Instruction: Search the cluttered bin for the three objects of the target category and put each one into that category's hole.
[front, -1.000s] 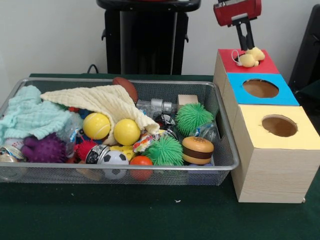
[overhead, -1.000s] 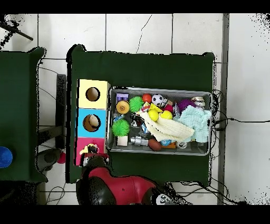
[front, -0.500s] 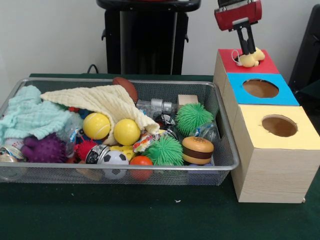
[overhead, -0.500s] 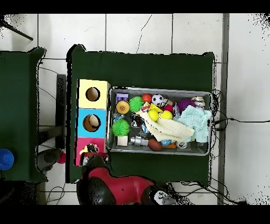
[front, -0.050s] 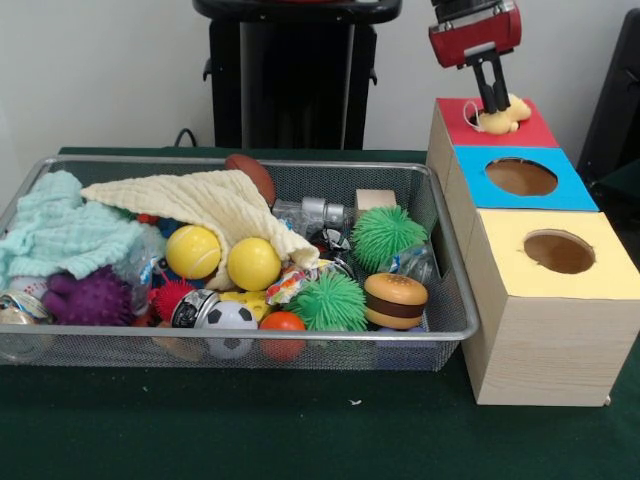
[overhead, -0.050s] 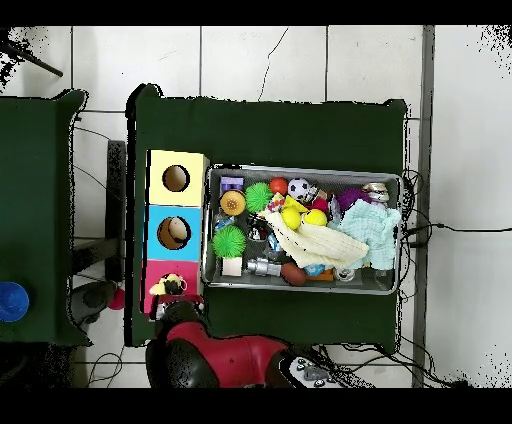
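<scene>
Gripper (front, -0.050s: 493, 100) just above yellow plush toy (front, -0.050s: 502, 118) on red box top (front, -0.050s: 535, 131), grip state unclear.

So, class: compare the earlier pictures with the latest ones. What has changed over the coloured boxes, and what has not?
The hand has drifted slightly toward the robot above the red box, sinking a little. The yellow plush toy stays on the red lid by its hole. The wire bin and its clutter are unchanged.
</scene>
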